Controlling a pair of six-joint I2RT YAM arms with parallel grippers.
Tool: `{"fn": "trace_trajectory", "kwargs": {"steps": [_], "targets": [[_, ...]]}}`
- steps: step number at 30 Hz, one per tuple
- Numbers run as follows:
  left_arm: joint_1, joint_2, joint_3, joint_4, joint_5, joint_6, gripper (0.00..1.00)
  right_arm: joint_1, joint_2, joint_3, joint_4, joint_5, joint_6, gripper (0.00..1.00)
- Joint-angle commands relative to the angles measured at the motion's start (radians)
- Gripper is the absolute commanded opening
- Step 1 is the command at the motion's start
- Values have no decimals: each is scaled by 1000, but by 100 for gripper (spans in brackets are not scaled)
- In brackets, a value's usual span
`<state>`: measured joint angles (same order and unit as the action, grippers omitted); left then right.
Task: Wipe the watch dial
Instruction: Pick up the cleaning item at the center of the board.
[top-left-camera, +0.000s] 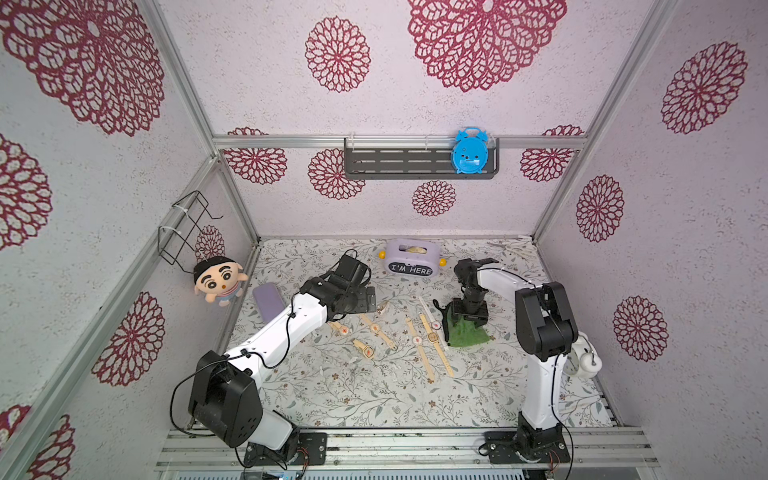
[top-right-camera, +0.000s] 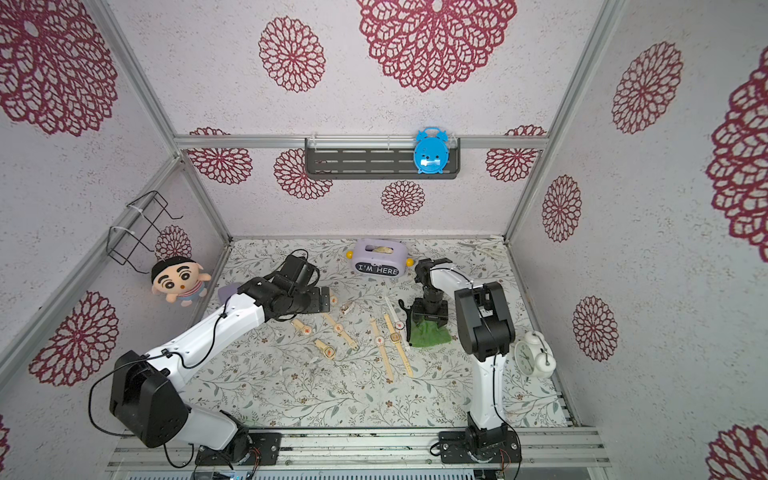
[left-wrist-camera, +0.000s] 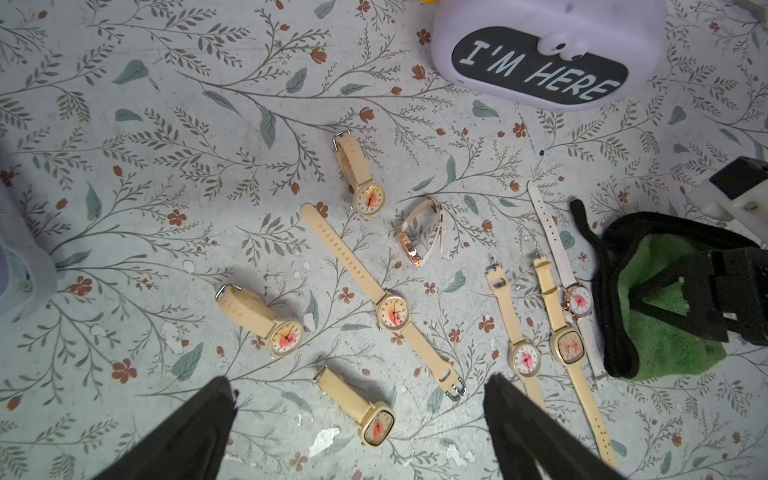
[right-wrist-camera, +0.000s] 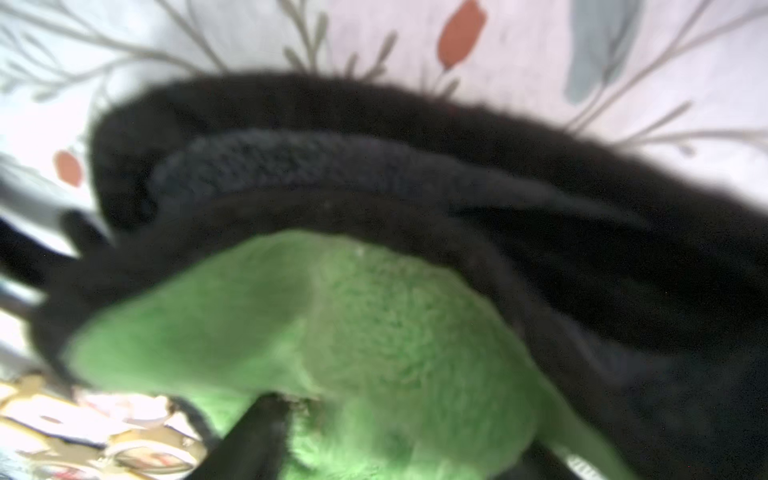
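Black jaws of the left gripper (left-wrist-camera: 361, 380) are spread wide above the beige watches (top-left-camera: 375, 328) lying mid-frame on the counter (top-left-camera: 374, 399). Just right, the right gripper (top-left-camera: 467, 322) is sunk into the green cloth (top-left-camera: 467, 336); its jaws are still closing. The cloth is not yet in hand; next, a firm pinch and a carry to a dial (left-wrist-camera: 392, 318) are needed.

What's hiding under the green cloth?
The flowery table and some watches show around the green cloth. The right gripper sits on it. Anything beneath is covered, so I cannot tell.
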<state>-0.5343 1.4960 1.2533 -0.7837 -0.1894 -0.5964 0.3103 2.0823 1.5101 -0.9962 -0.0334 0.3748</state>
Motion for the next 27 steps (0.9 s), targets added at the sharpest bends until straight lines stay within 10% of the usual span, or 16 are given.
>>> {"fn": "trace_trajectory", "kwargs": {"steps": [1,8,27], "targets": [[-11,-38,-9,-4,-31,-9,97,18,139,-68,69,-34,-5,43],[-10,-45,-20,-18,-24,-20,97,16,130,-69,83,-22,-8,0],[29,48,-52,-76,27,-371,97,21,-325,-70,73,92,-34,0]]}}
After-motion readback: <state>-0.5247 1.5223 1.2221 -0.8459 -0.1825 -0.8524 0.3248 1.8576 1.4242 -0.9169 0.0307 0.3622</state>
